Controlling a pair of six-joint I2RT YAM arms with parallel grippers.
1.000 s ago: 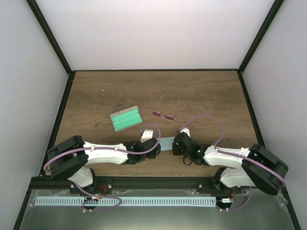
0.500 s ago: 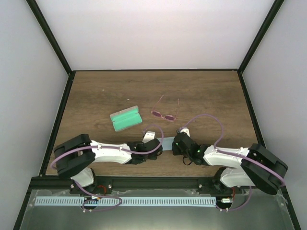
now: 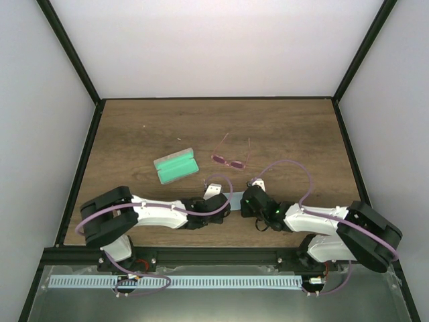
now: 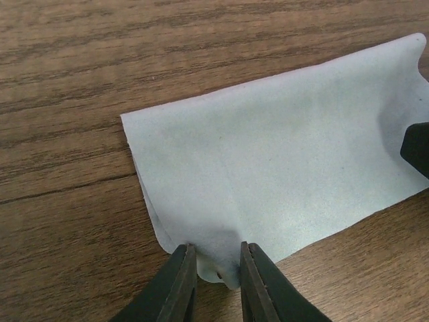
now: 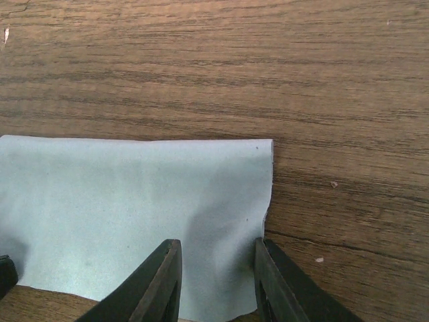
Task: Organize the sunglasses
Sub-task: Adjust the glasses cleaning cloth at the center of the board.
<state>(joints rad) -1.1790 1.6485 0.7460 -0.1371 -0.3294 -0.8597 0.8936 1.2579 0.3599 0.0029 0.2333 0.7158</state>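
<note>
The left gripper (image 4: 216,274) has slid rightward, puckering the cloth (image 4: 281,174) slightly.

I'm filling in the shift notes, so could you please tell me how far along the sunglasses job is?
Early stage. Done: the case lies open on the table. In hand: both pincers, left and right, straddle the near edge of the blue cloth, one at each end; the left has a small fold between its fingers. Left: the sunglasses sit untouched, arms unfolded, outside the case.

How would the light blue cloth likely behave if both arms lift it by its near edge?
Probably floppy: the cloth looks thin, and its edge curls and puckers between the left gripper jaws. Likely very light and would sag between the arms. On the wooden table it may slide rather than resist.
</note>
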